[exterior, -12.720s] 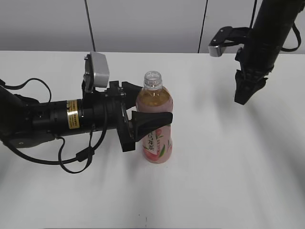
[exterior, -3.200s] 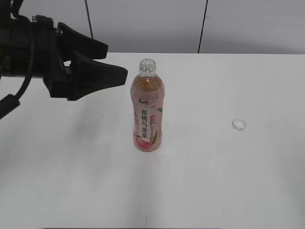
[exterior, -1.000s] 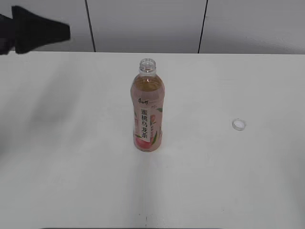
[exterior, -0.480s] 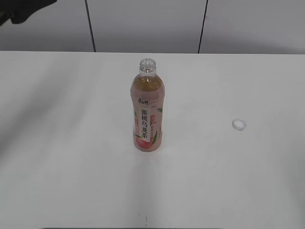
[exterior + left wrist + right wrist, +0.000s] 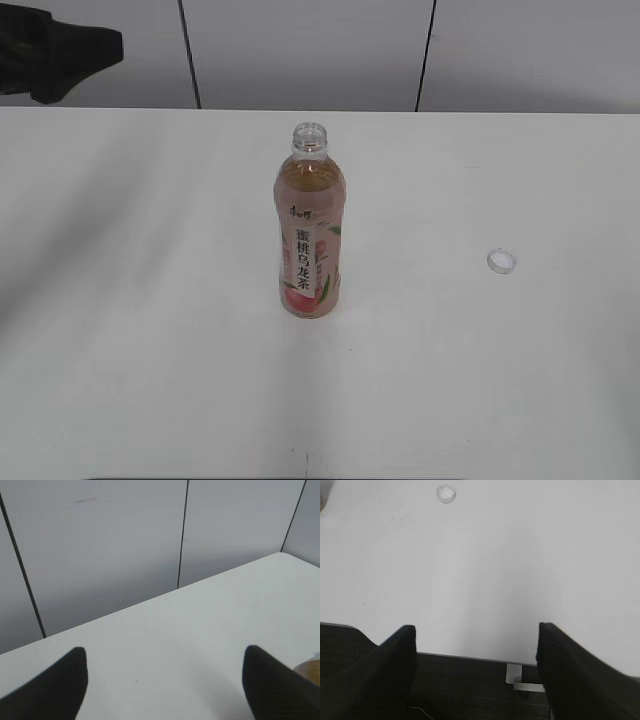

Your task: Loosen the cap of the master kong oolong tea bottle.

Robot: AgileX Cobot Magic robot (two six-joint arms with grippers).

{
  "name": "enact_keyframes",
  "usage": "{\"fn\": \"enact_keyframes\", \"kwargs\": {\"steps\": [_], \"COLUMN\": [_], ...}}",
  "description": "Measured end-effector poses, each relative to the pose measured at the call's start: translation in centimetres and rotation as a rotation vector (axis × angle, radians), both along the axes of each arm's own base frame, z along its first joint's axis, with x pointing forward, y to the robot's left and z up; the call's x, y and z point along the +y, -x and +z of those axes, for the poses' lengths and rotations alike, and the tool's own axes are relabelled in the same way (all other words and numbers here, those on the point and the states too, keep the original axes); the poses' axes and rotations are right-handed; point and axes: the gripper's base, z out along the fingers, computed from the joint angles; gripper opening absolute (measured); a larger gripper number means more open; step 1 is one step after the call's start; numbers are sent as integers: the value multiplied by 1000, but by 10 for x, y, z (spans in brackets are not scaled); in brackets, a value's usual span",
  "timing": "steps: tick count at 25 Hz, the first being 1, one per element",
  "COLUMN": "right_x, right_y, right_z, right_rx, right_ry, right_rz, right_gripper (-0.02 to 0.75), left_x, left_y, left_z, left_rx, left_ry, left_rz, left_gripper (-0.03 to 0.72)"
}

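Uncapped upright bottle [image 5: 310,232], cap [image 5: 501,261] apart

Tall clear plastic bottle of amber tea with pink peach label [image 5: 311,235], standing upright and uncapped: vertical black Chinese characters 蜜桃乌龙茶 on a white strip of the label; smaller dark brand mark above, too small to read. No other legible text.

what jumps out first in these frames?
The master kong oolong tea bottle stands upright mid-table with its neck open. Its cap lies alone on the white table off to the bottle's right, well apart from it. Both arms are pulled away: the left gripper and right gripper hang open and empty.
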Motion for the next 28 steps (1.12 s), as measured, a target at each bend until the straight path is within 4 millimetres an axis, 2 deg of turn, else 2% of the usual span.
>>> {"fn": "enact_keyframes", "kwargs": {"steps": [13, 20, 23, 28], "right_x": [0, 0, 0, 0], "right_y": [0, 0, 0, 0], "right_z": [0, 0, 0, 0], "right_rx": [0, 0, 0, 0], "right_ry": [0, 0, 0, 0], "right_rz": [0, 0, 0, 0], "right_gripper": [566, 566, 566, 566], "left_x": [0, 4, 8, 23], "left_y": [0, -5, -8, -13], "left_z": [0, 8, 11, 7], "left_rx": [0, -14, -55, -45], "left_ry": [-5, 161, 168, 96], "left_rz": [-3, 95, 151, 318], "left_gripper": [564, 555, 531, 449]}}
